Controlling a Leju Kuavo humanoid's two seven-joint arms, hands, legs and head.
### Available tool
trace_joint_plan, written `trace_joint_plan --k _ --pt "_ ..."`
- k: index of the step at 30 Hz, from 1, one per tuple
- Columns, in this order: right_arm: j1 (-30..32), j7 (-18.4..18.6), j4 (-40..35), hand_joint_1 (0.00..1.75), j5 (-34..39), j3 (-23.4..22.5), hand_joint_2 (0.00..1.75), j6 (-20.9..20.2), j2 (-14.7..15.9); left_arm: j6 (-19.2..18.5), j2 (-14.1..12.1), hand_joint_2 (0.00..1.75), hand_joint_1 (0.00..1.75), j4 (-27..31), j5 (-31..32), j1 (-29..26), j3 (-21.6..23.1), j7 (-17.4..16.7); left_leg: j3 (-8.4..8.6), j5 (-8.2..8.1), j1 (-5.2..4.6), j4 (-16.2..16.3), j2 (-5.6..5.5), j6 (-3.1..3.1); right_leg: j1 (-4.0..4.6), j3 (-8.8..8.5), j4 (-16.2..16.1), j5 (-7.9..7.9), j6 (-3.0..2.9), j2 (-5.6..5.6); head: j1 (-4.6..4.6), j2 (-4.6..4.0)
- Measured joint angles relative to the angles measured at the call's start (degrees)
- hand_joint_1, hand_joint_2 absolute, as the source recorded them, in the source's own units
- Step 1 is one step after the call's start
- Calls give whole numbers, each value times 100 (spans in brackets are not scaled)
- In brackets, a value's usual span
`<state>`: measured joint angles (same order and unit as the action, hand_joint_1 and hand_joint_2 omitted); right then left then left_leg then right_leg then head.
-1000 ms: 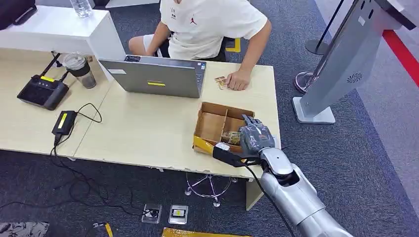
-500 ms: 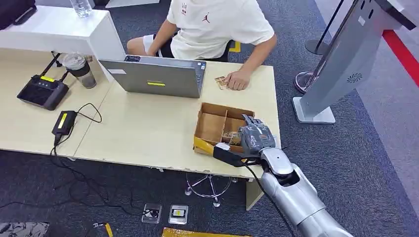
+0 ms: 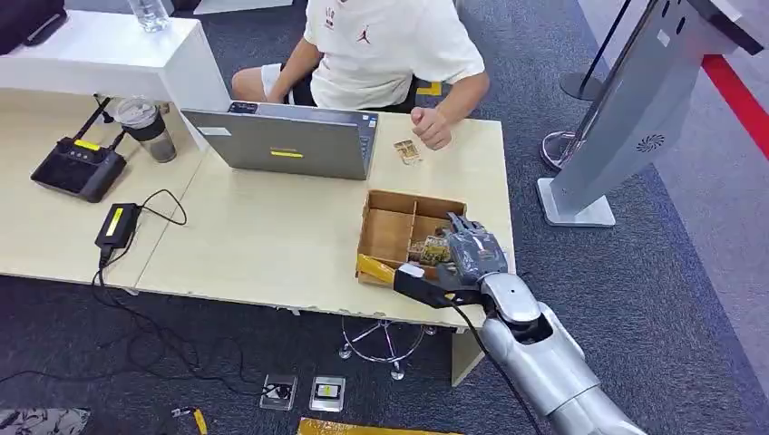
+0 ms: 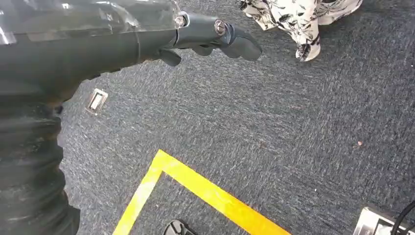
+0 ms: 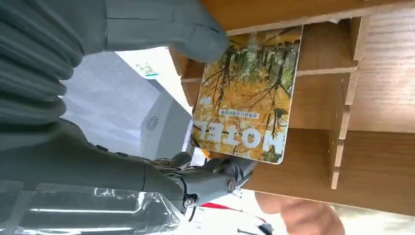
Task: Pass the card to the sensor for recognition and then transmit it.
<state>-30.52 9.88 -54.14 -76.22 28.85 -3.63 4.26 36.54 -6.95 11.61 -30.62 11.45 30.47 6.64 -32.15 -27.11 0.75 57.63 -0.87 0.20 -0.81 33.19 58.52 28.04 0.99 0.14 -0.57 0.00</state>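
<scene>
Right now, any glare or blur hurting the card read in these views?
Right wrist: card sharp, print legible though turned; right hand soft up close. Head: card too small to read, box evenly lit. Left wrist: glare on left hand cover, carpet sharp.

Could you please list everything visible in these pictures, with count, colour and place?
Card: one, yellow forest print, in the box.
Box: one, brown, divided, desk's right end.
Desk: one, light wood, centre.
Laptop: one, grey, open, facing the person.
Small card: one, tan, beside the laptop.
Cup: one, clear with lid, desk's left.
Router: one, black, far left.
Power adapter: one, black, cabled.
Kiosk: one, grey, right.
Person: one, white shirt, seated behind the desk.
Left hand: dark, over the carpet.
Right hand: grey, open by the card.
</scene>
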Motion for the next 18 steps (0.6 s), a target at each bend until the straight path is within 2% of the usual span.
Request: trace_joint_plan --k 18 --pt "57 -103 -197 0 6 0 175 -266 20 0 0 175 0 0 0 -1 0 -2 0 0 0 0 0 0 0 0 0 0 0 0 0 0"
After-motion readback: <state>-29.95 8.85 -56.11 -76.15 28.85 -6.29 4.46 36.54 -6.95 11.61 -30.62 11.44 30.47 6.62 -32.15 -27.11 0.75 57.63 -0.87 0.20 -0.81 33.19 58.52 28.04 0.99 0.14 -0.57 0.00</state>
